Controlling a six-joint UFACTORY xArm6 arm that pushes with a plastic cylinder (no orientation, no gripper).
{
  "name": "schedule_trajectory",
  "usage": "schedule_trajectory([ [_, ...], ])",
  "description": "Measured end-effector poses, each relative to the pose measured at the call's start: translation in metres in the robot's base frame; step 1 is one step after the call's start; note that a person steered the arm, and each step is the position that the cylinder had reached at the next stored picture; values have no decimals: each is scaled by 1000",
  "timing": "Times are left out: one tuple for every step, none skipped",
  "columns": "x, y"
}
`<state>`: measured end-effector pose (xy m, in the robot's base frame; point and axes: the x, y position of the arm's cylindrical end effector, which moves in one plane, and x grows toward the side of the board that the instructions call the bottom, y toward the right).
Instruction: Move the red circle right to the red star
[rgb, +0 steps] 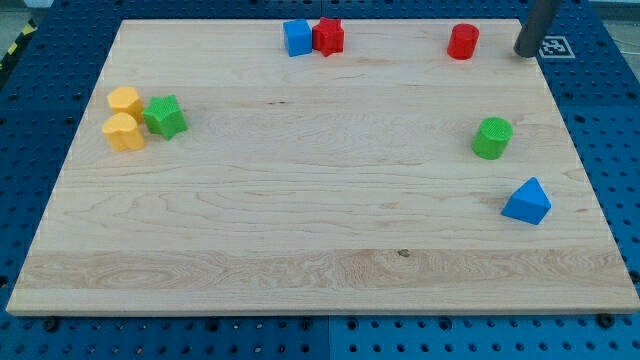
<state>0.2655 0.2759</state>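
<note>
1. The wooden table sits on blue pegboard.
2. The red circle stands near the table's far edge, well right of the red star.
3. My tip, a bare rod holding nothing, stands just right of the circle.
4. I'd push straight leftward, centred.

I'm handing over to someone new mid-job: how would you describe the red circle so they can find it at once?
Look along the wooden board's top edge towards the view's right corner. The red circle stands there alone, just left of my tip. It is a round red cylinder, unlike the red star, which is pointed and sits against the blue cube further left.
</note>
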Motion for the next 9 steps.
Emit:
schedule_trajectory([
  [-1, -1],
  [-11, -9],
  [-11, -19],
  [-12, -38],
  [-17, -48],
  [-17, -58],
  [-17, -72],
  [-17, -86],
  [-17, -97],
])
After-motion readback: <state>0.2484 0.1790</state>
